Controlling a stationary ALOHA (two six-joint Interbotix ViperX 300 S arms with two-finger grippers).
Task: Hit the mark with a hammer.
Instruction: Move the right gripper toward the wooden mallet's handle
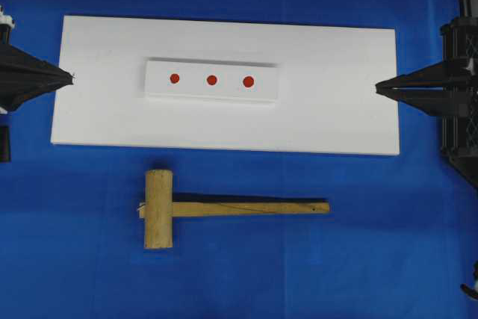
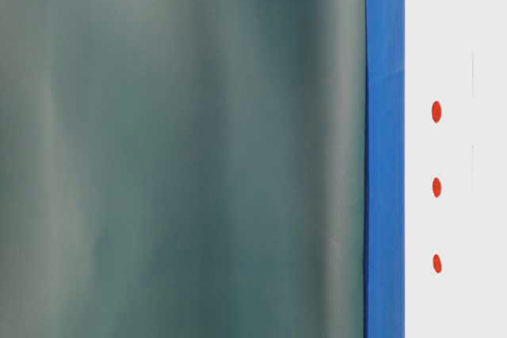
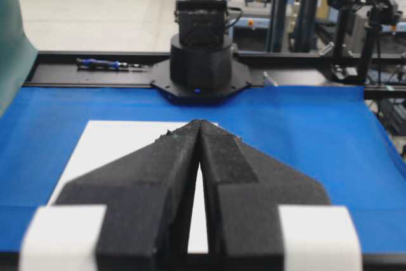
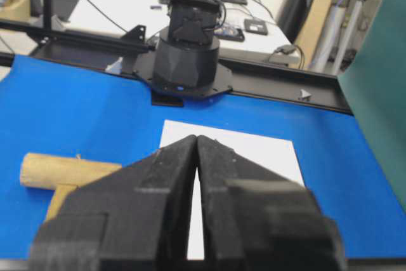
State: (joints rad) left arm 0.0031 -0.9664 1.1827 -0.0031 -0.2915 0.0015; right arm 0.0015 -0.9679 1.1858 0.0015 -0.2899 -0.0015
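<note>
Left tool (image 1: 72, 77): black, tips pressed together to a point, nothing between them; sits at L short edge of white board (image 1: 336, 110), tip just over that edge. Wrist view confirms: fingers (image 3: 165, 176) meet at the front, only a thin slit behind.

Right tool (image 1: 377, 87): black, likewise pinched to a point, empty; at R short edge of board, tip at the edge, pointing toward the left tool. Own wrist view: fingers (image 4: 168, 169) touching at the tips.

Hammer (image 1: 202, 208): light-brown wood, lying flat on blue tabletop (image 1: 373, 259), near side of board, apart from it, not touching either tool. Thick cyl. head (image 1: 158, 209) at L, set crosswise; slim squared handle (image 1: 254, 208) runs R, roughly parallel w/ board's long edge. Head end also shows lower L in right wrist view.

Block (image 1: 213, 81): small white rectangular piece, on board, slightly L of centre, long side along the board.

Marks: 3 red dots in a row on the block – L (image 1: 175, 78), mid (image 1: 212, 80), R (image 1: 249, 81); R one looks a bit larger. All 3 seen in table-level view too, in a column on white.

Backdrop (image 2: 182, 148): grey-green sheet, fills most of table-level view; edges of it in both wrist views.

Arm bases: black, one facing each wrist cam at far end of tabletop.
</note>
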